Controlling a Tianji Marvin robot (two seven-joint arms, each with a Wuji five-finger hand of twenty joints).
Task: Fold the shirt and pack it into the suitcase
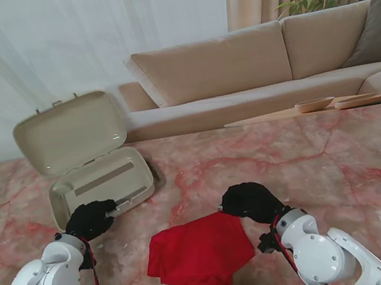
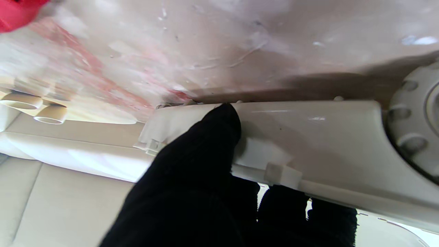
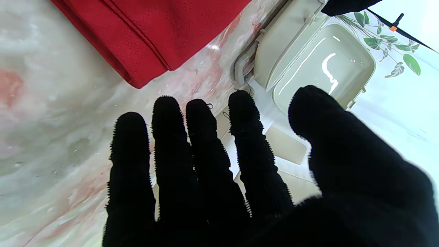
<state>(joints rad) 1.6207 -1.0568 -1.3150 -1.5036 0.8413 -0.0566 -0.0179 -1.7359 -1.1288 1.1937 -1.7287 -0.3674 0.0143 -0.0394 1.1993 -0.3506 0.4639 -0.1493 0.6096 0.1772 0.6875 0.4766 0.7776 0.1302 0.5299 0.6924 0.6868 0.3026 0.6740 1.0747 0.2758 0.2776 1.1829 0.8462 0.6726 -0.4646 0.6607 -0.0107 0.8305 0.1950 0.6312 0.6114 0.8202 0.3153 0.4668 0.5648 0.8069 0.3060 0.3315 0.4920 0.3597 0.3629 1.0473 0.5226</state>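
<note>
The red shirt (image 1: 199, 252) lies folded into a rough square on the marble table, between my two arms. To its far left stands the beige suitcase (image 1: 98, 181) with its lid propped up. My left hand (image 1: 90, 219) grips the suitcase's near rim: in the left wrist view the thumb (image 2: 219, 130) presses on the outer wall (image 2: 325, 137) while the other fingers curl over the edge. My right hand (image 1: 251, 202) hovers open at the shirt's far right corner. Its fingers (image 3: 171, 144) are stretched flat and hold nothing, with the shirt (image 3: 154, 31) and the suitcase (image 3: 322, 68) beyond them.
A beige sofa (image 1: 251, 65) runs behind the table. A low wooden table with shallow bowls (image 1: 314, 104) stands in front of it. Bare marble (image 1: 340, 153) spreads to the right of the shirt.
</note>
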